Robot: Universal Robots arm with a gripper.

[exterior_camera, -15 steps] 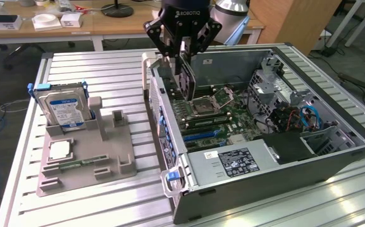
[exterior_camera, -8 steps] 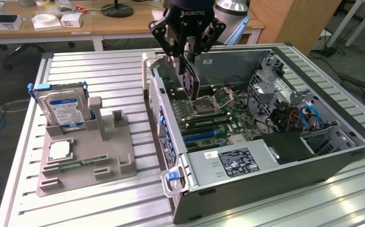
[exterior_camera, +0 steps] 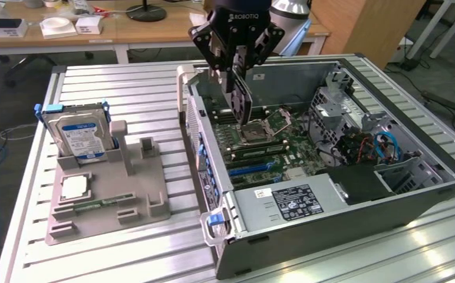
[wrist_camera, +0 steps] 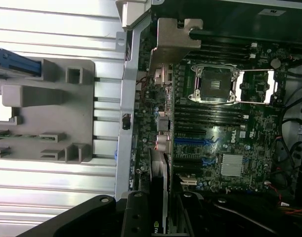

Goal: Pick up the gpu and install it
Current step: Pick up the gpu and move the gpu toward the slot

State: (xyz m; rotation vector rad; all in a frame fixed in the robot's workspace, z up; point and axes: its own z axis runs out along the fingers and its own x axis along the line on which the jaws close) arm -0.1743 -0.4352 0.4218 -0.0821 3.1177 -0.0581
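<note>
1. While the gripper [exterior_camera: 239, 69] hangs over the open computer case [exterior_camera: 416, 194], its jaws pinch the gpu [exterior_camera: 241, 103] by its upper edge.
2. The card hangs upright and edge-on straight below the fingers, just above the motherboard [exterior_camera: 271, 150], beside the CPU socket [exterior_camera: 263, 125].
3. Well apart, the hard drive [exterior_camera: 78, 132] stands in its grey holder [exterior_camera: 109, 209].

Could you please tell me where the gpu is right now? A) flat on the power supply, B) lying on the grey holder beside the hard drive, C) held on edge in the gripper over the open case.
C: the gripper clamps the gpu on edge above the motherboard.
</note>
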